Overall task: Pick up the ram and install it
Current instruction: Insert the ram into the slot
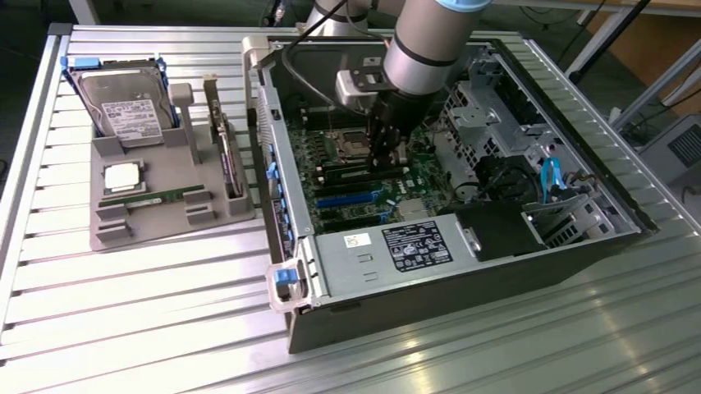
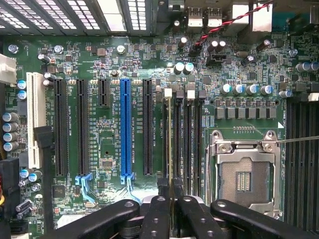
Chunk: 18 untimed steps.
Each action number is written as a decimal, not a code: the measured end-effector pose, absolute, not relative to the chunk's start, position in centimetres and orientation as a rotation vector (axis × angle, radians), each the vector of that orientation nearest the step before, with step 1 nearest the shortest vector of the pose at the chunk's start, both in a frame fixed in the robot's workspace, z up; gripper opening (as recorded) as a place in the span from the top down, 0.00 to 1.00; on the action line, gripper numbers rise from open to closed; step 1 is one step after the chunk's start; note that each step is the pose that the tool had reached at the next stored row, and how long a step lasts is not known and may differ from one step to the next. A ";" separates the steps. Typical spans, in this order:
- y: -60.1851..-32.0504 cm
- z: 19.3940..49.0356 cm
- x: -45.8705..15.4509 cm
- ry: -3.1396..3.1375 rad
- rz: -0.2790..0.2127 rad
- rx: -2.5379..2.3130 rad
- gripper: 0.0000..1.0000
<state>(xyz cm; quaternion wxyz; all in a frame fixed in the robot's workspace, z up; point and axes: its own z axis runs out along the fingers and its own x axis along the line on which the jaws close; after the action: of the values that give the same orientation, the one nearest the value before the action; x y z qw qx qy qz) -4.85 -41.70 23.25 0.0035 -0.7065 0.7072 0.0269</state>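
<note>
An open computer case (image 1: pixel 460 271) sits on the slatted surface (image 1: pixel 143 328); beside it, a grey holder (image 1: pixel 164 209) carries a hard drive (image 1: pixel 123 107) and processor (image 1: pixel 123 177).

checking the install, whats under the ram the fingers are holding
Under the ram, seen edge-on, lies a long black memory slot on the motherboard. The fingers cover its near end, so seating cannot be judged.

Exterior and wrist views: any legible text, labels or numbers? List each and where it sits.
None can be read.
Hard drive: white label, print blurred.
Power supply: label and small white sticker, print too small.
Motherboard: white lettering beside the slots, too small.
Ram in the gripper: seen edge-on, no text.
</note>
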 end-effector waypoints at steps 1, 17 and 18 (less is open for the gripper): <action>-41.7 23.2 -4.8 2.216 0.086 -2.214 0.88; -41.6 25.1 0.3 2.229 0.116 -2.226 0.90; -41.6 25.2 0.9 2.230 0.117 -2.226 0.90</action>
<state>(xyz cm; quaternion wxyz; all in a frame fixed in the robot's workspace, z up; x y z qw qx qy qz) 0.86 -41.64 25.16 -0.0055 -0.7060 0.7072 0.0372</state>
